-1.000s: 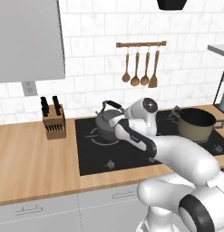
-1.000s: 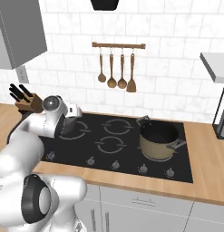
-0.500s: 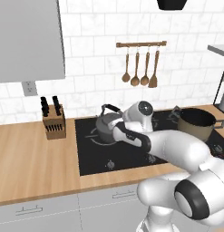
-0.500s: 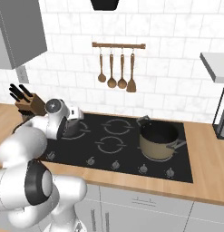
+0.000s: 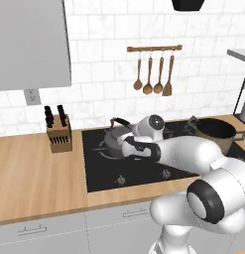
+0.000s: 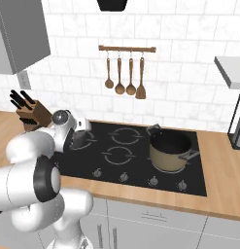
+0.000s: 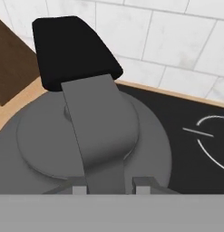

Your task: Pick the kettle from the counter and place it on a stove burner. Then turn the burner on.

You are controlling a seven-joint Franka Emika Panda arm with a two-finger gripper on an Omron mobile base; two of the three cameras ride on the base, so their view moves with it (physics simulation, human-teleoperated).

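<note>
The dark grey kettle (image 5: 113, 139) stands level on the black cooktop (image 5: 144, 176), at its rear left, over a grey burner ring (image 5: 101, 149). From close above, the kettle (image 7: 45, 136) has its black handle top (image 7: 72, 50) and a grey handle strut running down between my fingertips. My gripper (image 7: 109, 186) is open, one fingertip (image 7: 141, 183) standing a little off the strut. From the left base view the gripper (image 5: 125, 145) is right at the kettle's handle side. My hand (image 6: 73, 127) hides most of the kettle from the right.
A brown pot (image 6: 170, 148) with side handles occupies the cooktop's right burner. Control knobs (image 6: 124, 176) line the cooktop's front edge. A knife block (image 5: 59, 134) stands on the wooden counter (image 5: 34, 173) to the left. Wooden utensils (image 5: 153, 74) hang on the wall.
My elbow has risen higher. The kettle and my hand have stayed almost in place on the rear-left burner.
</note>
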